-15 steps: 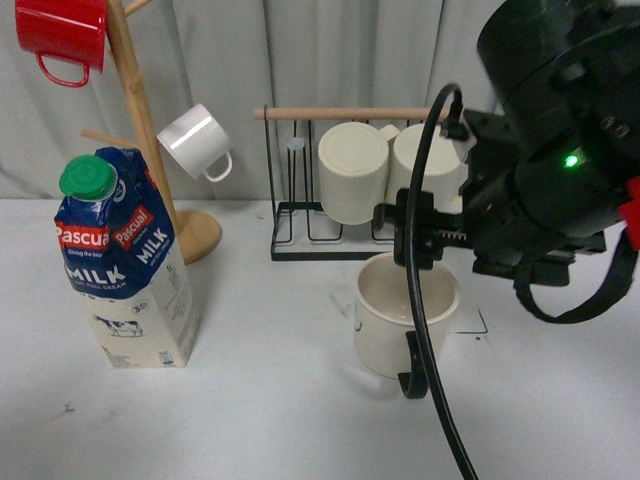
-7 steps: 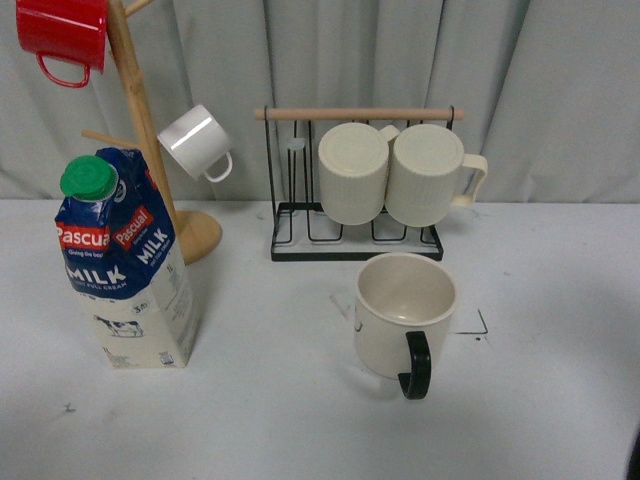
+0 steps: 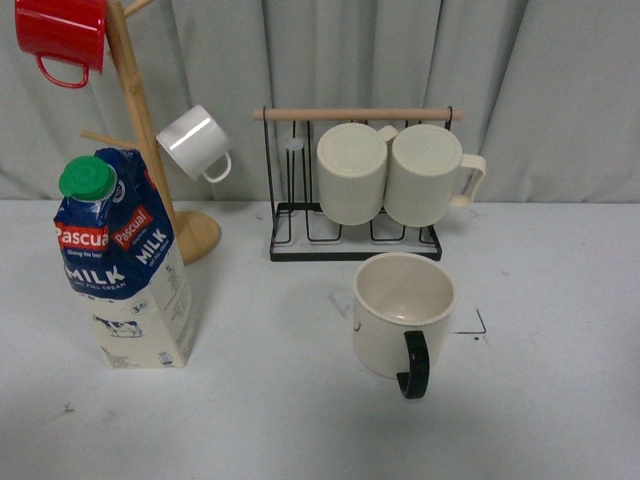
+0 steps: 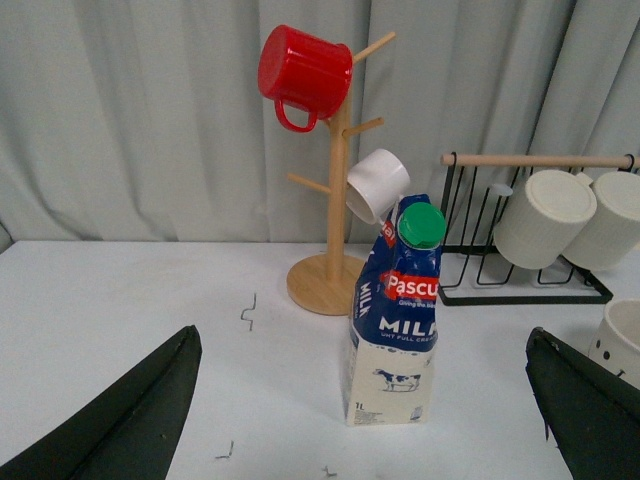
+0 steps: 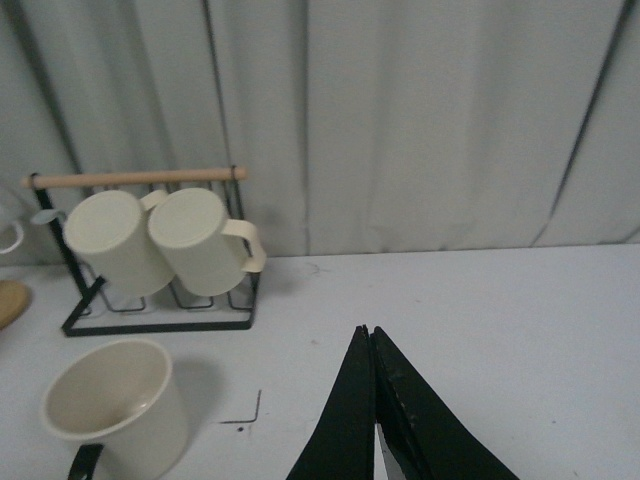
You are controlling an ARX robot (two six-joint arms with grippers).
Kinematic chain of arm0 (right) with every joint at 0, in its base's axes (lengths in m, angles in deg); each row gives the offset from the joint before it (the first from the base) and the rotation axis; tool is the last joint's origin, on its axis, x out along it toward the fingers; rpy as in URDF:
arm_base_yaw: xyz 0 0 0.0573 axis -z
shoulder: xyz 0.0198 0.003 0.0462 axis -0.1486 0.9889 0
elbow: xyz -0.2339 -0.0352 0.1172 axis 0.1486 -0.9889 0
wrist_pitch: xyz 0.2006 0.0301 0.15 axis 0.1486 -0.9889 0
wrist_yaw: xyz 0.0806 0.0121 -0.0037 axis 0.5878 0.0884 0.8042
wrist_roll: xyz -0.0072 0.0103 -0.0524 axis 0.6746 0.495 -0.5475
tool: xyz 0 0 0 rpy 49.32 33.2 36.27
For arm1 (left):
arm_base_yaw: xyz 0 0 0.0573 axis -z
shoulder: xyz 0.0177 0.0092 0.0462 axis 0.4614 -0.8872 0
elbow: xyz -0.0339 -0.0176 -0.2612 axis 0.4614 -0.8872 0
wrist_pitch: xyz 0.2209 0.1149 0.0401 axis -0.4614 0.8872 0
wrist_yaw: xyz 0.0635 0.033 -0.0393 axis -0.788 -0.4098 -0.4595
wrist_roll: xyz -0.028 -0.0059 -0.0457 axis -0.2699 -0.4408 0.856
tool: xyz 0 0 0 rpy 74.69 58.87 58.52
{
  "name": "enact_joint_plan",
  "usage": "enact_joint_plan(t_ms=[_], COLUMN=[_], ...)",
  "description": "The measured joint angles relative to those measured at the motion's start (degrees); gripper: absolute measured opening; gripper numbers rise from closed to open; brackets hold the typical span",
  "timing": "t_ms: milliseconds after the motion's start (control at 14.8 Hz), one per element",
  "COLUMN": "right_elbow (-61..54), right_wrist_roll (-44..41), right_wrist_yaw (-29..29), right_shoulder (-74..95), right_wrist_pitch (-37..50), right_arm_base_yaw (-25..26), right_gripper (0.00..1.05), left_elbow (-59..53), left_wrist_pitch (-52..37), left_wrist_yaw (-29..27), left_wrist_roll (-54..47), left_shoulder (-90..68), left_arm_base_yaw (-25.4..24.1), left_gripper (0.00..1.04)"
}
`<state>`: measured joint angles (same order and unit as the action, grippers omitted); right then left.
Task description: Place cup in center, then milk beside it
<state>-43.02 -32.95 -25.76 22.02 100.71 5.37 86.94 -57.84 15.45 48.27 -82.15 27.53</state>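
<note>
Currently cream cup (image 3: 385, 330) upright, black handle frontward; left fingers (image 4: 120, 425) spread, right fingers (image 5: 345, 430) pressed together.

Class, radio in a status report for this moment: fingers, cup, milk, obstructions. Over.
Left fingers open, facing milk. Right fingers shut, empty. Cup upright at centre, ungripped; milk apart at left, not yet beside it. Nothing between them.

You get only a sliver of the cup (image 4: 624, 336) at the left wrist view's edge; the right wrist view cuts off its handle. Front view clips the red mug (image 3: 60, 35) at top; small print on the milk (image 3: 125, 270) unreadable.
</note>
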Motion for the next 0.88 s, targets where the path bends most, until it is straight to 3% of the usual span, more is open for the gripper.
enact_joint_plan(t_ms=[136,271,881], right_elbow=[-2.0,-4.6,-5.4], right_wrist_roll=[0.0,0.0,0.0], right_wrist_yaw=[2.4,2.6,2.7], right_shoulder=[-5.9,-8.5,-28.4], right_wrist_pitch=[-3.5,-1.8,-21.7], right_arm_base_yaw=[3.5,3.5,3.5], right_gripper=[0.02,0.02,0.02], left_elbow=[0.0,0.0,0.0], left_wrist_pitch=[0.0,0.0,0.0], left_wrist_yaw=[0.0,0.0,0.0], left_wrist_roll=[0.0,0.0,0.0], left_shoulder=[0.0,0.0,0.0], left_arm_base_yaw=[0.0,0.0,0.0], left_gripper=[0.98,0.98,0.98])
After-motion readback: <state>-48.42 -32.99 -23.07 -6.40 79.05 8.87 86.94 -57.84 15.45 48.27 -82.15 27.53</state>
